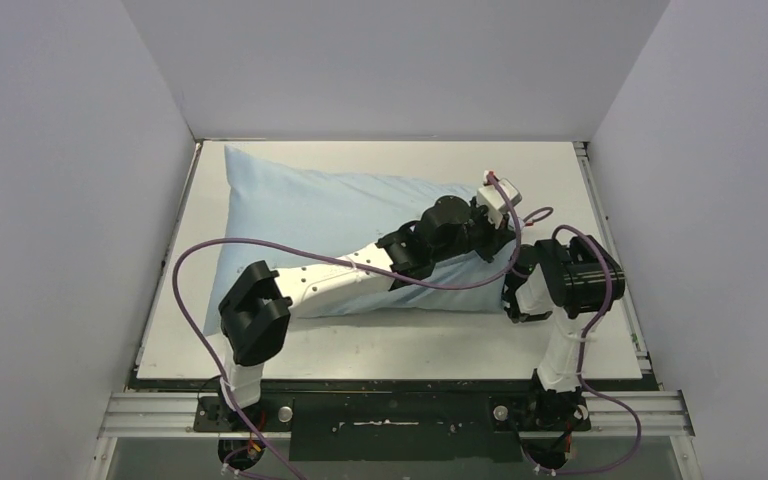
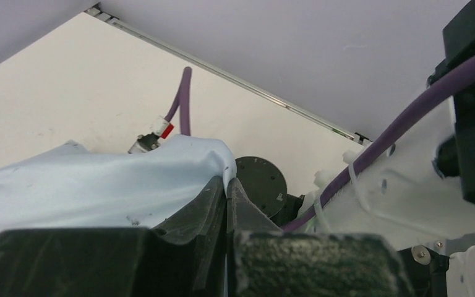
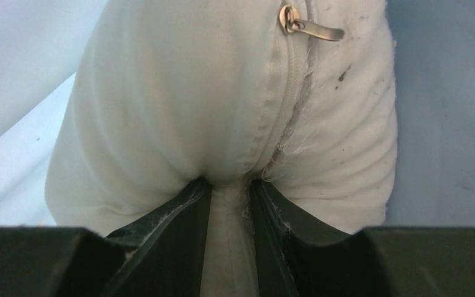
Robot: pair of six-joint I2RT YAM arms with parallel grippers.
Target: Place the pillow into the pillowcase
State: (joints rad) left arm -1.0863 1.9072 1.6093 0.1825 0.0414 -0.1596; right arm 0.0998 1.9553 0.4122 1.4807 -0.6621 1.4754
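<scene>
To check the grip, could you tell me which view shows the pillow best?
Right wrist view: the pillow fills it, its zipped end pinched by the right gripper. The top and left wrist views show only the pillowcase.

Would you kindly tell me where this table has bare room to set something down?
Bare table lies in the far right corner, between the pillowcase and the back wall, and along the near edge before the pillowcase. The middle right is crowded: the left end effector pinches the pillowcase there and the right end effector grips the pillow.
</scene>
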